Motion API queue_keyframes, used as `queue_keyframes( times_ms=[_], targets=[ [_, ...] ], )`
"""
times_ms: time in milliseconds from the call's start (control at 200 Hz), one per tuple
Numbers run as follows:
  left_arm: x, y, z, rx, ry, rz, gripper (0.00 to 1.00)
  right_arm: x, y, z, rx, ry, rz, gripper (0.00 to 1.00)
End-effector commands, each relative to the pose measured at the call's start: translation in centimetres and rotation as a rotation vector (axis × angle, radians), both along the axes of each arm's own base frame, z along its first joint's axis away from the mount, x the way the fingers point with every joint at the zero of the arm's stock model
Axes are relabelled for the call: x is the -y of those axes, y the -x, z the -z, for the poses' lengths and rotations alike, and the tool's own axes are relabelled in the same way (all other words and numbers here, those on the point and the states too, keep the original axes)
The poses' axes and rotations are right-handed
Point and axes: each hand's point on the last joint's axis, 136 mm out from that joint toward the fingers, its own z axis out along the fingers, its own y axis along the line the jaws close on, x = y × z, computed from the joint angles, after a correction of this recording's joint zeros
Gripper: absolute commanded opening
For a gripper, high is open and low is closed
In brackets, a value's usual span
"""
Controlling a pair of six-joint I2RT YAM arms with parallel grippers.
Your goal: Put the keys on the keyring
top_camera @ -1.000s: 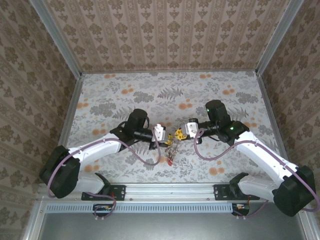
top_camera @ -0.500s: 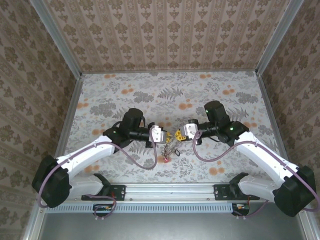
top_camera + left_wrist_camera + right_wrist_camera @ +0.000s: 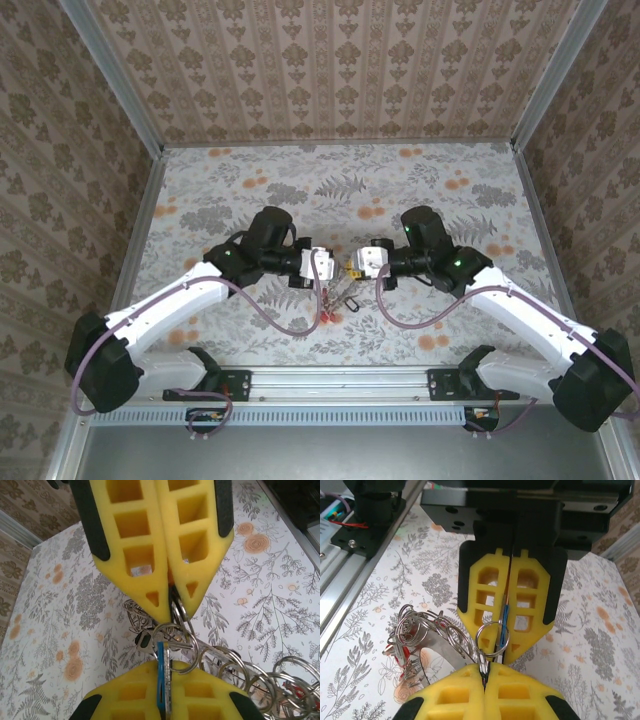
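From above, both arms reach in from the near corners, elbows bent outward, and their forearms turn in toward the key bunch point(image 3: 340, 292), which hangs between them over the flowered table point(image 3: 250, 180). The left gripper point(image 3: 333, 268) points rightward at the top of the bunch. The right gripper point(image 3: 354, 267) points leftward at it, tip to tip with the left one. A red tag point(image 3: 325, 318) dangles at the bottom of the bunch.

In the left wrist view, the left gripper point(image 3: 162, 667) sits just below the top of the bunch, its yellow fingers pressed together on a blue key point(image 3: 160, 680) standing on edge in the seam. The right gripper point(image 3: 170, 616) comes down from above, its fingers likewise clenched, the tips nipping a wire ring point(image 3: 189, 645). The key's end overlaps that ring; whether it passes through I cannot tell. More wire loops point(image 3: 240, 675) trail away to the right of it.

In the right wrist view, the right gripper point(image 3: 484, 666) pinches the lower edge of the wire ring point(image 3: 479, 636). The left gripper point(image 3: 507, 647) faces it from beyond the ring, with the blue key point(image 3: 505, 622) in its seam. The rest of the bunch, tangled loops point(image 3: 427, 630), hangs to the left of the ring.
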Motion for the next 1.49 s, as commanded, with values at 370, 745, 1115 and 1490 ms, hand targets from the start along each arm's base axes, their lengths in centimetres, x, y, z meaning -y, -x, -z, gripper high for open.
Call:
queue_keyframes(
  times_ms=[370,745,1115,1490],
  targets=[
    [-0.2,-0.4,-0.9,0.095,-0.080,-0.013,0.00,-0.5,-2.8,-0.5,-0.086,-0.080,0.202,0.06],
    [-3.2,-2.9,-2.1,0.245,-0.162,-0.081,0.00,0.3,-0.7,-0.9,-0.073,-0.102,0.129,0.24],
    [-3.5,-2.3,-4.1,0.242,-0.121,-0.046,0.00,-0.9,-0.5,-2.6,-0.048,-0.217,0.066,0.36],
    [-2.4,-1.9,-5.2,0.207,-0.040,-0.022,0.00,-2.2,-0.3,-2.5,0.031,-0.169,-0.049,0.28]
  ],
)
